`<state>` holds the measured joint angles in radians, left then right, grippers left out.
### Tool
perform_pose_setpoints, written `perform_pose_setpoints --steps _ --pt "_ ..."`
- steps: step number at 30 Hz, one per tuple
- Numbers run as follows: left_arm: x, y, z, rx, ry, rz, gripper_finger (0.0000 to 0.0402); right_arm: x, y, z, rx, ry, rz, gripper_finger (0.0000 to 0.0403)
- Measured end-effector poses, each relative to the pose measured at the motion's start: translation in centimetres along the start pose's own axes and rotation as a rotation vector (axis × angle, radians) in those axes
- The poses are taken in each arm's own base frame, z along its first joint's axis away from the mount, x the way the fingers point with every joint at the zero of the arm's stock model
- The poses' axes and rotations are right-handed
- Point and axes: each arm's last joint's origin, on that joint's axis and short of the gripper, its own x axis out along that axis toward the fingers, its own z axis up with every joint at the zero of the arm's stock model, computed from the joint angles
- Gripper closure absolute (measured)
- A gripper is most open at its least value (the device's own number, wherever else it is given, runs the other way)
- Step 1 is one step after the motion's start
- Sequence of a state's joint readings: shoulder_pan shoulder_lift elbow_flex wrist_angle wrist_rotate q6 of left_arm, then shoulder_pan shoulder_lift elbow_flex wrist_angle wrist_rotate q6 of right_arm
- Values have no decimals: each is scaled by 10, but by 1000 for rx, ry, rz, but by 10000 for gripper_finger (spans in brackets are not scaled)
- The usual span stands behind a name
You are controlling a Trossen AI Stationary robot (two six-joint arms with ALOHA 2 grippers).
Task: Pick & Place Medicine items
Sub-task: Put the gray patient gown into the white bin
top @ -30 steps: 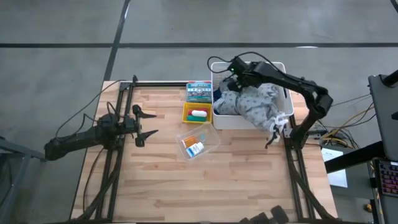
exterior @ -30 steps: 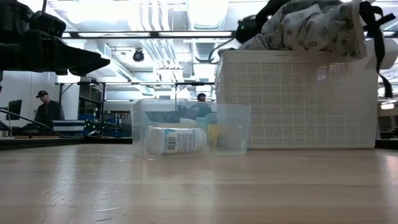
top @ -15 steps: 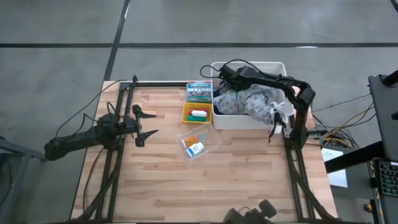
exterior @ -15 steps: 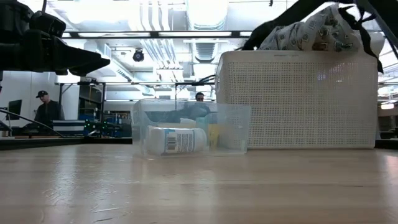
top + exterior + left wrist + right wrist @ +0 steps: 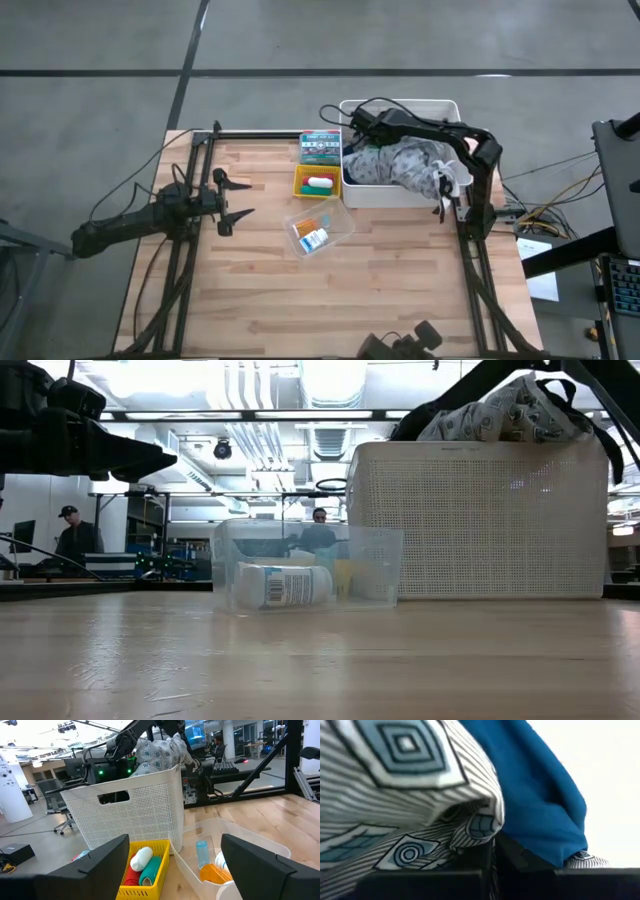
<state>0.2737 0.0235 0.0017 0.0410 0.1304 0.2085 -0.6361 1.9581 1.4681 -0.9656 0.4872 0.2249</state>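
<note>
White perforated basket [image 5: 446, 106] on wooden table [image 5: 380, 290]; grey patterned cloth [image 5: 415, 165] and blue cloth [image 5: 540, 795] inside.

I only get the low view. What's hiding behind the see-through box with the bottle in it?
Observer: A yellow tray beside the white basket. It holds a white tube, a green tube and a red tube.
Operator: Where did the right tool go?
Observer: The right tool is down in the basket, shut, with patterned cloth and blue cloth right in front of it.
Operator: And the left one?
Observer: The left tool hovers open over the left side of the table, apart from the boxes.
</note>
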Motion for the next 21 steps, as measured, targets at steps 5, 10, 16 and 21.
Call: perform_pose_setpoints --steps 5,10,16,21 --pt "0 0 0 0 0 0 81 -7 -4 -1 7 -15 2 394" --pt "0 0 0 0 0 0 81 -15 -9 -2 19 -39 -1 394" --pt "0 0 0 0 0 0 81 -19 -11 -2 -94 -50 -3 394" --pt "0 0 0 0 0 0 81 -20 -11 -2 -87 -51 0 394"
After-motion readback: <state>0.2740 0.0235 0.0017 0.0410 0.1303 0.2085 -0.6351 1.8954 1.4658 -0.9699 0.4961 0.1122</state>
